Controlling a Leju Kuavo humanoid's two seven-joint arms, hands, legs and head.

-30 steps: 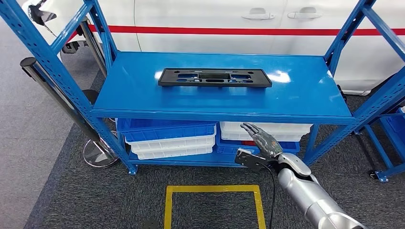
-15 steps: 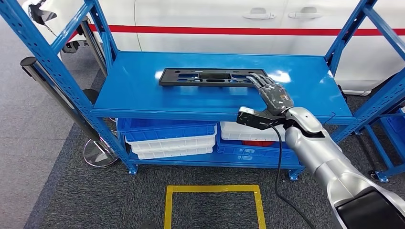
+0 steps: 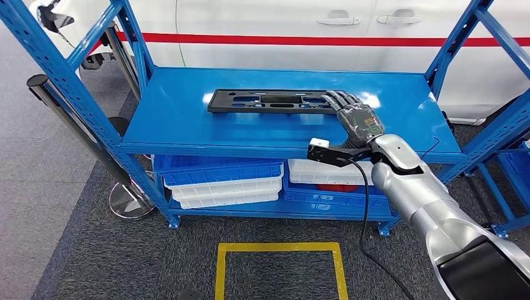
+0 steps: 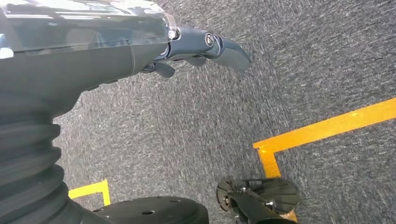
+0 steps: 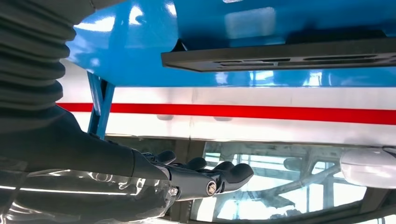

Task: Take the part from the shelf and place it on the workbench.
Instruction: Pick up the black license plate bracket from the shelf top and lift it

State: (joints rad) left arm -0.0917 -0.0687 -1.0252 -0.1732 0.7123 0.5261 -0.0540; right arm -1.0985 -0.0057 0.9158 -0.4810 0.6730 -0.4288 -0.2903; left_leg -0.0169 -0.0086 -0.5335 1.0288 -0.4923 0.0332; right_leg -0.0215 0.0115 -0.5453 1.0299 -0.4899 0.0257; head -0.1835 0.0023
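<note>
In the upper middle of the head view we see the part (image 3: 275, 100), a long flat black plate with slots, lying flat on the top deck of the blue shelf (image 3: 187, 125), its long side running left to right. Our right hand (image 3: 354, 115) reaches in from the lower right, its fingers stretched out over the right end of the part; whether they touch it we cannot tell. The right wrist view shows the part (image 5: 285, 56) as a dark slab along the top of the frame, apart from the fingers (image 5: 229, 175), which are extended together and hold nothing. Our left hand (image 4: 187, 46) hangs over the carpet, fingers lightly bent and holding nothing.

The shelf stands on grey carpet (image 3: 125, 262), with a square of yellow floor tape (image 3: 278, 247) at the bottom centre. Behind the shelf, across the top of the frame, runs a white vehicle (image 3: 281, 25) with a red stripe (image 3: 281, 40) and door handles.

Under the top deck sit blue and white trays (image 3: 219, 181), left and centre. A black post (image 3: 69, 119) on a round base stands at the left, outside the shelf's frame. A black cable (image 3: 365, 219) hangs from our right wrist toward the floor.
</note>
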